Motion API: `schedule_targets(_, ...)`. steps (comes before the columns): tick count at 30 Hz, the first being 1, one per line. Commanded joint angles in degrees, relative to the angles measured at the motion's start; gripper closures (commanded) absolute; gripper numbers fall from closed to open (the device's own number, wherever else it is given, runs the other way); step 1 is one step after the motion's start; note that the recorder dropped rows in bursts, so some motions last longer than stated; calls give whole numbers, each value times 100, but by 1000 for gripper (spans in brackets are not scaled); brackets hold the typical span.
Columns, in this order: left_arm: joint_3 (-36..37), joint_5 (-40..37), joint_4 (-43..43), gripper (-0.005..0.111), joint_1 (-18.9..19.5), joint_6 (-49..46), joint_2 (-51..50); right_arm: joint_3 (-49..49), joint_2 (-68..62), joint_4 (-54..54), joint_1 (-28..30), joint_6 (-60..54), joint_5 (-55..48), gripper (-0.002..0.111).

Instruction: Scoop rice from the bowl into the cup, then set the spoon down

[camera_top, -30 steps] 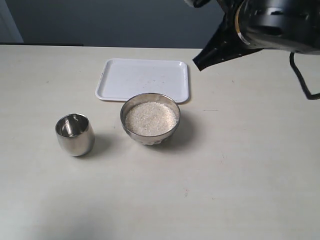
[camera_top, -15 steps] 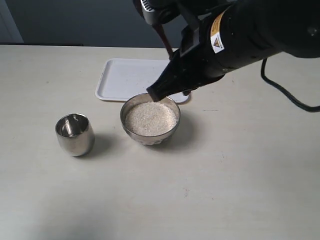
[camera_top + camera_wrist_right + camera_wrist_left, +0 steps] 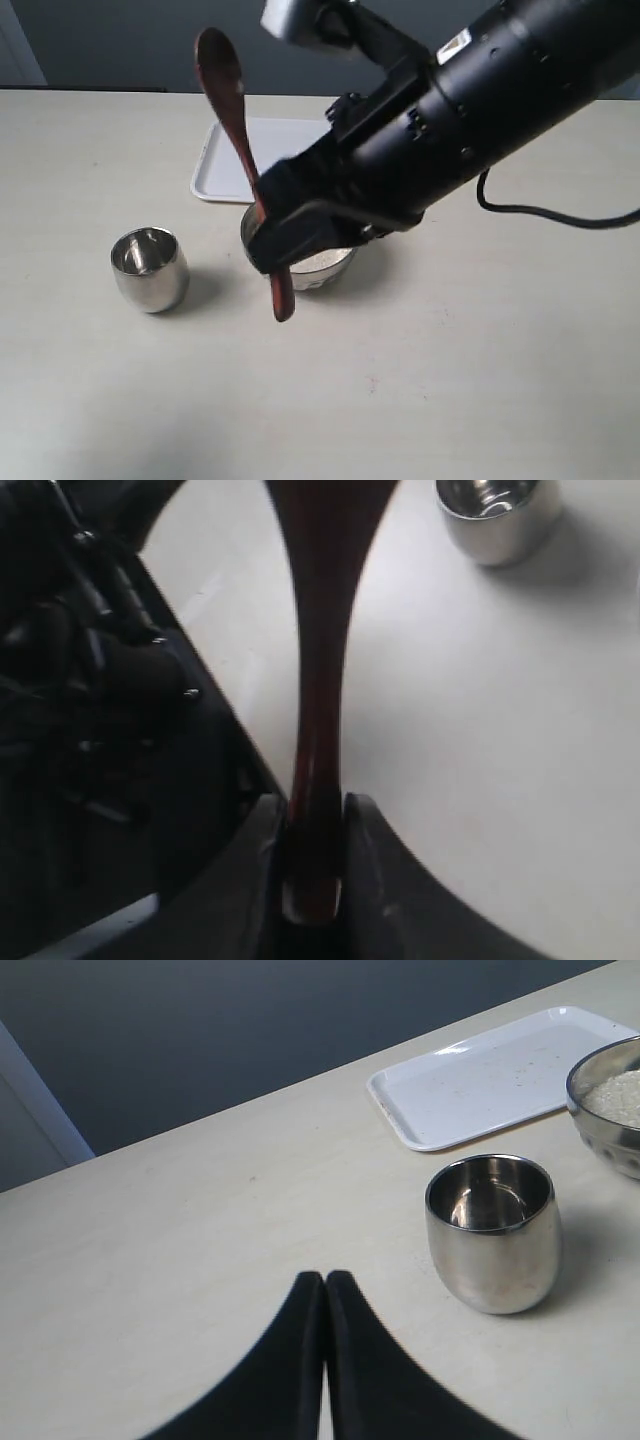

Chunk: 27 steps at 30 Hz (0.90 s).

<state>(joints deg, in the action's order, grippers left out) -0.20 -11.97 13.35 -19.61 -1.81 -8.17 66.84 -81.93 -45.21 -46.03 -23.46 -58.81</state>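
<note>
My right gripper (image 3: 272,243) is shut on the handle of the dark reddish-brown wooden spoon (image 3: 238,130), which stands nearly upright with its oval head on top. The handle's end hangs low, just in front of the bowl. The arm covers most of the steel bowl (image 3: 322,272). The steel cup (image 3: 150,268) stands left of it, apart from the spoon. In the right wrist view the spoon (image 3: 318,680) is clamped in the gripper (image 3: 315,810), with the cup (image 3: 495,515) beyond. My left gripper (image 3: 325,1280) is shut on nothing, short of the cup (image 3: 492,1235). Rice (image 3: 622,1095) fills the bowl (image 3: 600,1125).
A white tray (image 3: 225,160) lies flat behind the bowl, partly hidden by the right arm; the left wrist view shows the tray (image 3: 500,1075) holding nothing but a few specks. A black cable (image 3: 560,218) trails over the table on the right.
The right arm has swung down from the upper right and across the bowl toward the cup. The spoon it carries is now in view, head up. Cup, bowl and tray have not moved.
</note>
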Motion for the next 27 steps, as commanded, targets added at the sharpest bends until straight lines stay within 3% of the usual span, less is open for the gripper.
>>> schedule_targets(1,20,38,-24,106,-57,17,42,26,-133,-1423,1028,-608,-1115,109)
schedule_targets(4,20,38,-24,106,-57,17,42,4,-415,-2061,1514,-640,-1115,109)
schedule_targets(9,20,38,-24,106,-57,17,42,-312,-941,-3222,1610,-630,-1115,109)
schedule_targets(21,20,38,-24,106,-57,17,42,-490,-1794,-5386,851,-912,-1115,109)
schedule_targets(27,20,48,-24,106,-57,17,42,-490,-1703,-5473,341,-1349,-1115,109)
